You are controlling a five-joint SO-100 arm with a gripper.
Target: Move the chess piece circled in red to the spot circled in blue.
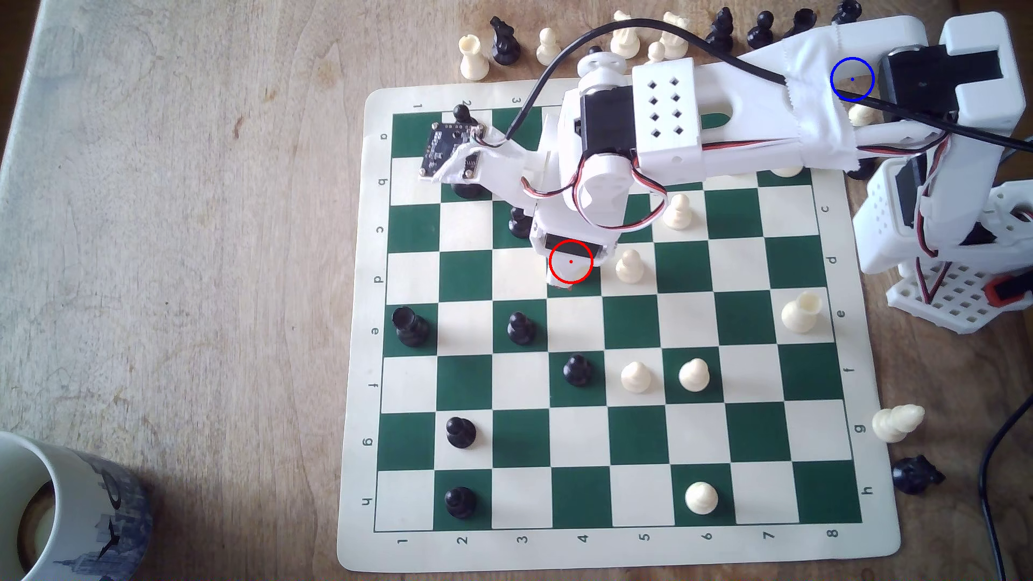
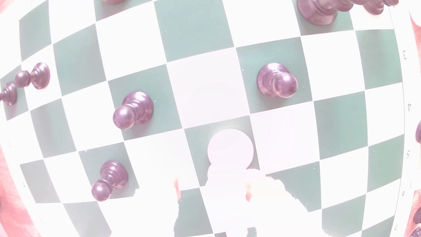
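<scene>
The red ring in the exterior view sits over my gripper [image 1: 567, 275], which hangs above a green square in row d of the chessboard [image 1: 631, 550]. The chess piece circled in red is almost hidden under the gripper there. In the washed-out wrist view its round cream base [image 2: 230, 150] rests within a green square, between my gripper's [image 2: 213, 184] two fingers. One finger [image 2: 268, 189] lies against the piece and a strip of green shows between it and the other finger [image 2: 159, 205]. The blue ring [image 1: 852, 79] is drawn over my upper arm, which hides the spot below.
Black pawns [image 1: 521, 327] [image 1: 577, 368] and cream pawns [image 1: 630, 265] [image 1: 678, 211] stand close around the gripper. Captured pieces line the table beyond the board's far edge [image 1: 474, 56]. A mug [image 1: 61, 503] stands at the exterior view's lower left. The arm's base [image 1: 950, 223] is at the right.
</scene>
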